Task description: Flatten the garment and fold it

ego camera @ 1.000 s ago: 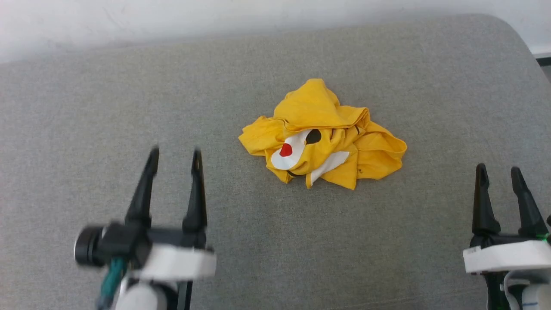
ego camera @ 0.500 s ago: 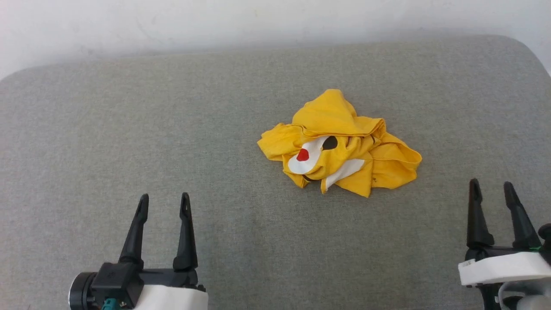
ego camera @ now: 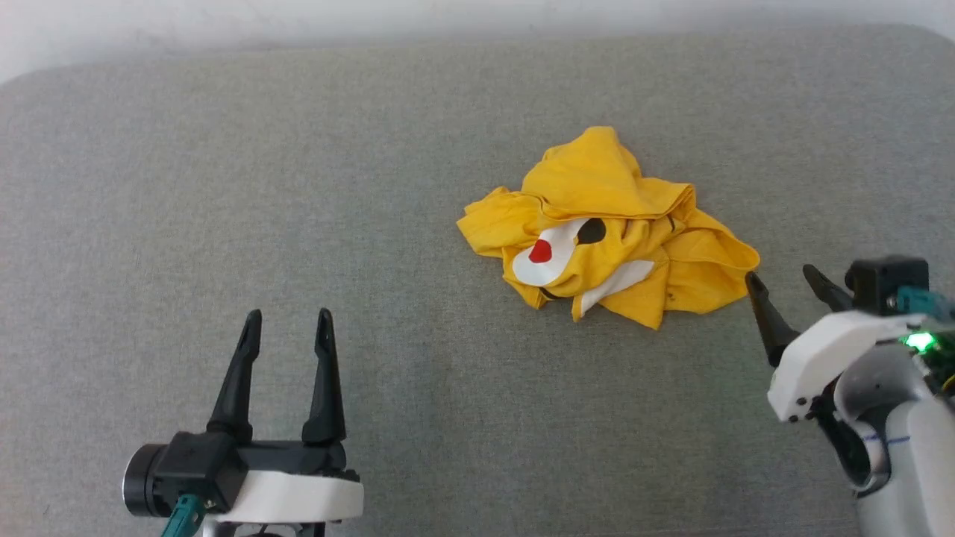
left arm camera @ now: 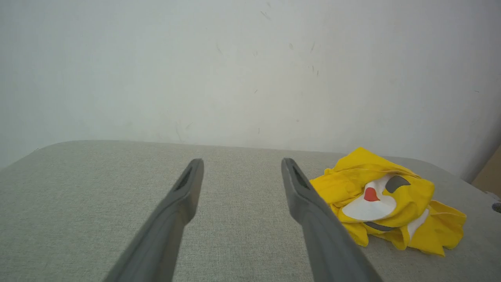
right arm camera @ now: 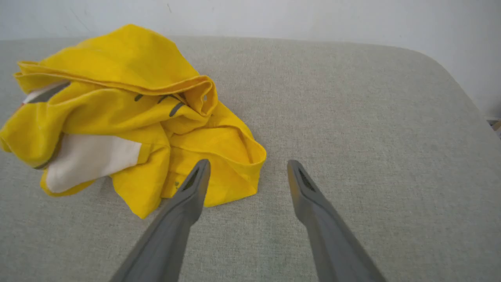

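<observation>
Garment crumpled on grey cushion, red dot in white patch

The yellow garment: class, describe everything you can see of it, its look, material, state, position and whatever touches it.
The garment is bright yellow, soft, thin cloth, crumpled into a loose heap with a raised fold at the back. Its print shows a white patch with a red dot, a black oval, a white strip and short dark stripes. It lies right of centre on the grey fabric surface; the open right gripper hovers beside its hemmed right edge, contact unclear.
</observation>
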Robot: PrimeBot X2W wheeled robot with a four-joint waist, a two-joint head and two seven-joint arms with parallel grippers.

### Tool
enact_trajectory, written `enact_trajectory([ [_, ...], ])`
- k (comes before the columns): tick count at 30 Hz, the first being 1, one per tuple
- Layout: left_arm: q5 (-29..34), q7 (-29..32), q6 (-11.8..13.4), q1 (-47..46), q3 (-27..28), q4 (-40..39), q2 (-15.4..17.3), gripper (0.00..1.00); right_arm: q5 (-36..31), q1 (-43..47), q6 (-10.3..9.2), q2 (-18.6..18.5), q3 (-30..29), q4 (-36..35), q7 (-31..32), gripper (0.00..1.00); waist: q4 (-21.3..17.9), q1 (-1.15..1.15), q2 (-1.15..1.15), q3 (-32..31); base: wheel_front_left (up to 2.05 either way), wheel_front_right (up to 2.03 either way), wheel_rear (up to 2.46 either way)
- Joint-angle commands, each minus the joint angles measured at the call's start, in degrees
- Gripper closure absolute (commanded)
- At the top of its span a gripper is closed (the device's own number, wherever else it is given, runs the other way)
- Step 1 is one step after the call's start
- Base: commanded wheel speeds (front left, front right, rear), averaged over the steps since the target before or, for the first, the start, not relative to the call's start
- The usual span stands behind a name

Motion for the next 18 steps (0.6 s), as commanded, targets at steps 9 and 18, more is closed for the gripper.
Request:
enact_trajectory([
  [9, 0.3, -0.3, -1.2, -3.8, -0.5, 1.1, -0.4, 0.00, 4.5, -7.9, -0.11, -8.7, 7.6, 2.4, 14.7, 0.00, 3.7, -0.01, 0.00, 5.6, 0.00, 0.00, 0.00],
  [18, -0.8, -0.3, -1.4, -7.3, -2.3, 2.2, -0.4, 0.00, 6.3, -13.3, -0.11, -10.2, 10.5, 9.8, 18.0, 0.00, 6.7, -0.01, 0.00, 10.3, 0.00, 0.00, 0.00],
])
